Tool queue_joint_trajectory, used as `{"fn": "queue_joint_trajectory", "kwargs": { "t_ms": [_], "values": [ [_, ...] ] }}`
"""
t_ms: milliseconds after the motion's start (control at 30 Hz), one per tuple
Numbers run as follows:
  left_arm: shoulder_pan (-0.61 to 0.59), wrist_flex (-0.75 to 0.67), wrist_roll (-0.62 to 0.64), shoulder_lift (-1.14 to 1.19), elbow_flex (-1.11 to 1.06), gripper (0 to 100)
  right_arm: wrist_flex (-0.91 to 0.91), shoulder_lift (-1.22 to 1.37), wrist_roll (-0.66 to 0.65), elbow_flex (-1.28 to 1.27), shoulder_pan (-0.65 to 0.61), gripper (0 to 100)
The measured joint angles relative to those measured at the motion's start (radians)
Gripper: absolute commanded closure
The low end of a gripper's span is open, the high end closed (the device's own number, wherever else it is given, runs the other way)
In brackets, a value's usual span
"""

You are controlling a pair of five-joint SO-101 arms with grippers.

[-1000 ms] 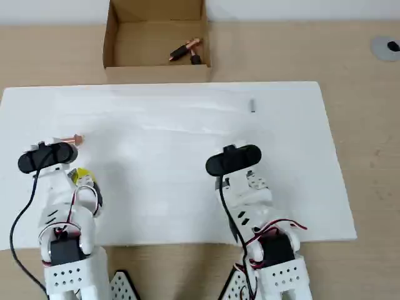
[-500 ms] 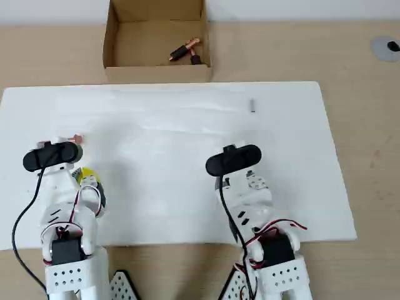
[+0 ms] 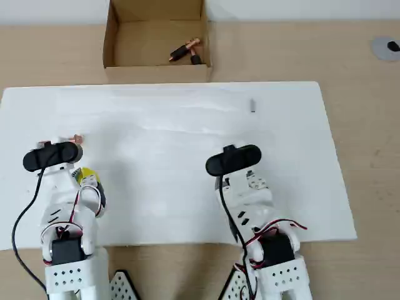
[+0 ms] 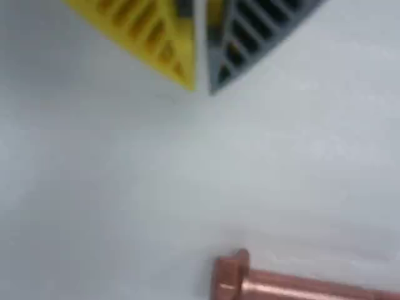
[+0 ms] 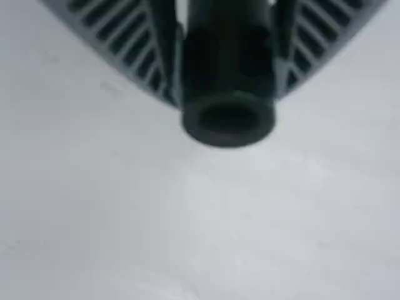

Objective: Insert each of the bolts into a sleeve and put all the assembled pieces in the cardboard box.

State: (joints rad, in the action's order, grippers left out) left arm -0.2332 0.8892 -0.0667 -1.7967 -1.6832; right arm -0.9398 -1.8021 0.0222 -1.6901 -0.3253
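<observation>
A copper bolt [image 3: 75,138] lies on the white mat [image 3: 162,125] at the left, its head [image 4: 230,275] showing in the left wrist view. My left gripper [image 4: 201,87] hovers just short of that bolt, its yellow and grey fingers shut with nothing between them. At the mat's middle, my right gripper [image 5: 226,94] is shut on a black sleeve [image 5: 228,122], whose open end points out over the mat. The cardboard box [image 3: 156,74] stands beyond the mat's far edge with assembled bolt-and-sleeve pieces [image 3: 186,50] in its right part.
A small grey piece [image 3: 252,105] lies on the mat at the far right. The left arm [image 3: 53,156] and the right arm [image 3: 232,159] stand side by side near the front edge. A grey disc [image 3: 386,47] sits on the wooden table at the far right.
The left arm has shifted slightly to the right. The right arm and its sleeve have stayed put.
</observation>
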Motion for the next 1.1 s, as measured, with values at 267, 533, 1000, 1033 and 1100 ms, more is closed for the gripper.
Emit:
{"fn": "queue_joint_trajectory", "kwargs": {
  "t_ms": [267, 533, 1000, 1033, 1100],
  "values": [
    [0.000, 0.018, 0.000, 0.000, 0.005, 99, 0.000, 0.000, 0.000, 0.000, 0.000, 98.8],
    [0.000, 0.100, 0.000, -0.002, 0.021, 99, 0.000, 0.000, 0.000, 0.000, 0.000, 98.8],
    [0.000, 0.109, -0.253, 0.213, 0.267, 98, 0.000, 0.000, 0.000, 0.000, 0.000, 98.8],
    [0.000, 0.109, -0.255, 0.270, 0.313, 98, 0.000, 0.000, 0.000, 0.000, 0.000, 98.8],
    [0.000, 0.109, -0.249, 0.404, 0.428, 98, 0.000, 0.000, 0.000, 0.000, 0.000, 98.8]
  ]
}}
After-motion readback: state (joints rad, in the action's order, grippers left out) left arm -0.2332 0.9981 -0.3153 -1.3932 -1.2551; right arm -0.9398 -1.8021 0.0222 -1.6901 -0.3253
